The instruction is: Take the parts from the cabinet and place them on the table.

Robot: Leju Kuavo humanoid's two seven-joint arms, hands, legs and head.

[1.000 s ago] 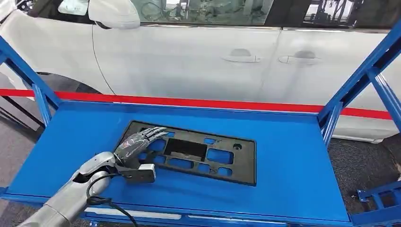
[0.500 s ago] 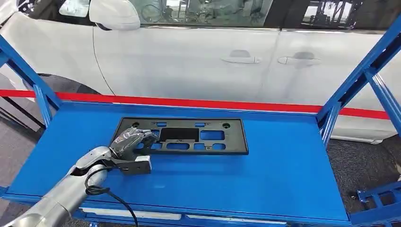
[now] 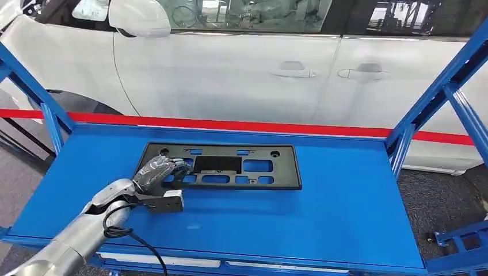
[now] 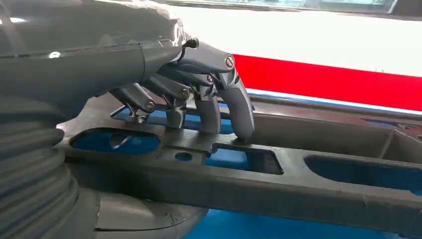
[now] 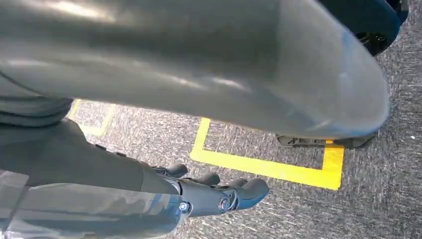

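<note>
A black plastic frame part point(image 3: 285, 169) with several cut-outs lies flat and square on the blue table point(image 3: 345, 213). My left hand point(image 3: 156, 171) grips the part's left end. In the left wrist view my left hand point(image 4: 199, 94) has its dark fingers point(image 4: 239, 109) pressed on top of the part point(image 4: 298, 184), and the thick thumb point(image 4: 144, 219) sits under its near edge. My right hand point(image 5: 209, 194) hangs beside my body over the floor, fingers loosely extended and holding nothing.
Blue rack posts rise at the table's left point(image 3: 34, 92) and right point(image 3: 437, 103) corners. A white car point(image 3: 230, 75) stands close behind the table, above a red stripe point(image 3: 259, 125). Yellow floor tape point(image 5: 268, 169) runs on grey carpet.
The part has swung from a skewed pose to lie square with the table and has slid toward the back. My left hand's fingers have curled down onto it.
</note>
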